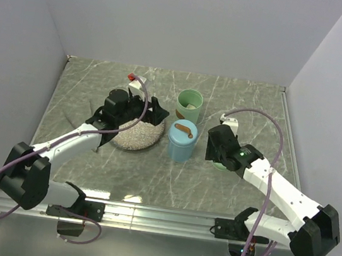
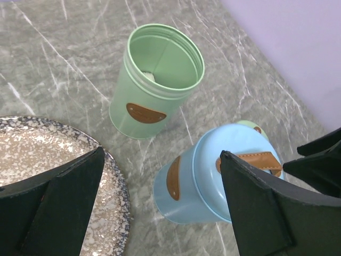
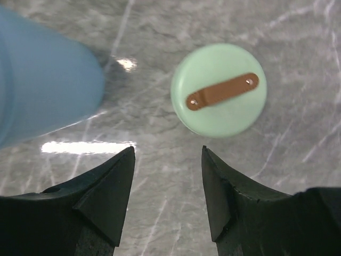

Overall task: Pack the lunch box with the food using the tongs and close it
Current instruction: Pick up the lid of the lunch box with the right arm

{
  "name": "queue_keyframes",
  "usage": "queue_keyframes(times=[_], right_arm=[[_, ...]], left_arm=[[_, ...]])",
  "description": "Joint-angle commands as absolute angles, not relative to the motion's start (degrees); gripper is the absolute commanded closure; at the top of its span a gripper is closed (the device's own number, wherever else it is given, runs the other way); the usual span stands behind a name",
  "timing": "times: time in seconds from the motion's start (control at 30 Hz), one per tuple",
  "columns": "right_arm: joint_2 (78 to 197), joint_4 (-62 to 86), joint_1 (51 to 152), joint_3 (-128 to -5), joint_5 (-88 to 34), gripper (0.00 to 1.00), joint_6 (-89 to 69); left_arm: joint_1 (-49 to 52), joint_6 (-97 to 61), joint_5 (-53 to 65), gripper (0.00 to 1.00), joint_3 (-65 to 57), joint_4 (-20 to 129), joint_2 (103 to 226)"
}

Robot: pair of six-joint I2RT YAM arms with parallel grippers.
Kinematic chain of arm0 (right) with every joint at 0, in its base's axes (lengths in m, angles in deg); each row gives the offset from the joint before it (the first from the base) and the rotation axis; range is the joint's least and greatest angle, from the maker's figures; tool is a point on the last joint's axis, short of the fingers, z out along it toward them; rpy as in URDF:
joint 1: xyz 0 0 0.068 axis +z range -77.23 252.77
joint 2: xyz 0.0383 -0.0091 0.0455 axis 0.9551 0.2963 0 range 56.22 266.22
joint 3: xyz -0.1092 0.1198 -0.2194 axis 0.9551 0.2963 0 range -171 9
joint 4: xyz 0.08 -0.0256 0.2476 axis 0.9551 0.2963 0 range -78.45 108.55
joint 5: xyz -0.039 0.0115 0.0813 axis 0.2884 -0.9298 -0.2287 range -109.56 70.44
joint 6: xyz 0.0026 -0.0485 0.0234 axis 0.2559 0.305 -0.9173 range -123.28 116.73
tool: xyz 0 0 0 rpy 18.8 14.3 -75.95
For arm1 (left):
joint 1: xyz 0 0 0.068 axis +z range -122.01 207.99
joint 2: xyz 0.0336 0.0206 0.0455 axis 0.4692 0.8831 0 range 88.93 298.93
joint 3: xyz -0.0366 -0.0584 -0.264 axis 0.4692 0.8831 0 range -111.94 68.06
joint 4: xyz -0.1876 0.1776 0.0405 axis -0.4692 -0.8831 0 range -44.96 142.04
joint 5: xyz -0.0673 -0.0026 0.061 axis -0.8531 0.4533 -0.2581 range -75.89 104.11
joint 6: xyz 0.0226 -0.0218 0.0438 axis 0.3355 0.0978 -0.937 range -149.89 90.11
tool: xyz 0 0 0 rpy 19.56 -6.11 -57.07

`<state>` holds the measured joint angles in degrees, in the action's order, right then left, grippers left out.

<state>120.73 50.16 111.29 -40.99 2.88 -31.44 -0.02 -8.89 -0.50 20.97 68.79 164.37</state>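
Altogether two round tins, two lids, one plate and two grippers show. The blue tin (image 1: pixel 182 142) stands upright with its blue lid (image 2: pixel 240 170) on, a brown strap handle across the top. Just beyond it stands the green tin (image 2: pixel 154 80), open-topped; a pale piece (image 2: pixel 149 77) lies at the bottom against the wall, mostly hidden, and what it is cannot be told. The green lid (image 3: pixel 219 90) lies flat on the table to the right of the blue tin, apart from it, handle up. From above it is almost wholly covered by the right gripper (image 3: pixel 168 152), which hangs over the lid's near edge with its jaws partly apart and nothing between them. The speckled plate (image 1: pixel 144 138) sits just left of the blue tin; its far half is hidden under the left gripper (image 2: pixel 161 154), whose jaws are spread wide and hold nothing. Farther left and back from the blue tin, a red-and-white bit (image 1: pixel 134 78) beside the wrist cable is too small to identify.
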Motion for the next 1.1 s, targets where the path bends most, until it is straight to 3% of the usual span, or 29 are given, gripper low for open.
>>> queue_keyframes(times=[0.0,0.3,0.63,1.07], right_arm=[[120.1,46.4,108.5,-39.9,3.0,0.39,-33.2],[125.1,40.5,100.2,-37.8,-1.7,0.41,-29.6],[135.0,38.2,97.2,-40.0,-1.3,0.45,-28.6],[139.5,37.2,95.3,-40.5,-1.7,0.49,-27.3]], left_arm=[[1.2,-7.3,-0.3,0.04,21.7,71.7,162.9],[2.8,-7.3,-0.7,0.04,23.0,72.2,161.8],[4.0,-7.7,-1.0,0.04,23.9,72.3,161.3],[5.4,-7.6,-1.9,0.04,24.7,72.8,160.8]])
